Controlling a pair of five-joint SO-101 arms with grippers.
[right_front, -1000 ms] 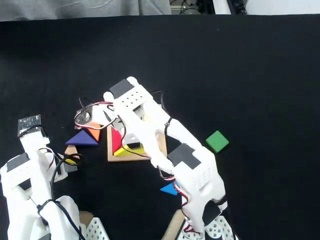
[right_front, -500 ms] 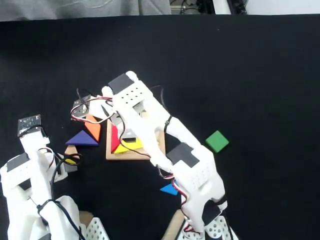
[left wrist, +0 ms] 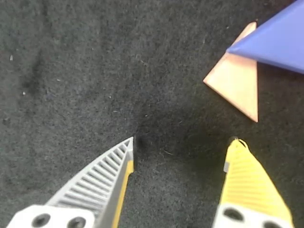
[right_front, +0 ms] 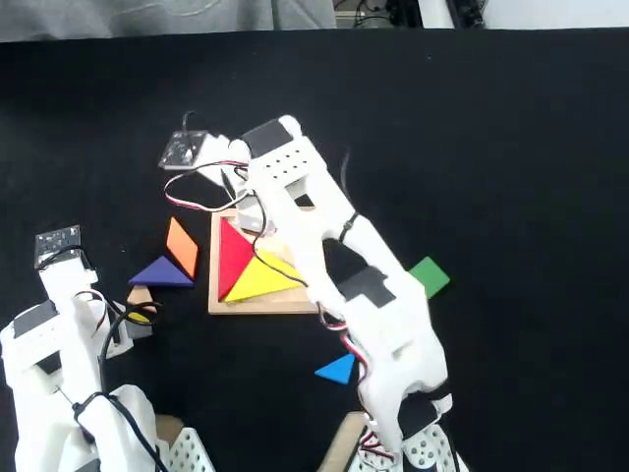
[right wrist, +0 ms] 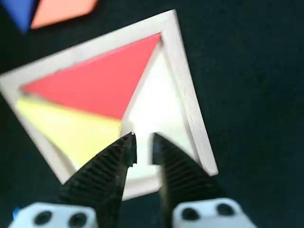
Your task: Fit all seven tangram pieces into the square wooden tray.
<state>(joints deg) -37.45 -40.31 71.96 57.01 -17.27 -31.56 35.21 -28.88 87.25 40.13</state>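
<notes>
Looking down over the table, you have the square wooden tray (right_front: 257,307) near the middle of the black mat, with the red triangle (right_front: 233,258) and the yellow triangle (right_front: 263,278) already seated side by side in its left and near parts. The rest of its floor is bare.

Five pieces lie outside. The orange parallelogram (right_front: 182,246), the purple triangle (right_front: 163,272) and the tan triangle (left wrist: 240,88) sit just left of the tray. The blue triangle (right_front: 337,370) is nearer you, and the green square (right_front: 428,277) is off to the right.

Your right gripper (right wrist: 142,142) hangs over the tray's bare corner, pinched down to a narrow slit with nothing in it. Your left gripper (left wrist: 183,145) is spread wide over bare mat, just beside the tan triangle.

These pieces look thin, stiff and light, and most lie flat on the mat, so you probably cannot get a finger underneath. Take each one across two opposite edges near its middle, with the fingertips pressed down to the mat. A corner hold would likely let the piece swivel. Such light pieces should also slide readily if nudged, so open wide before you descend.
</notes>
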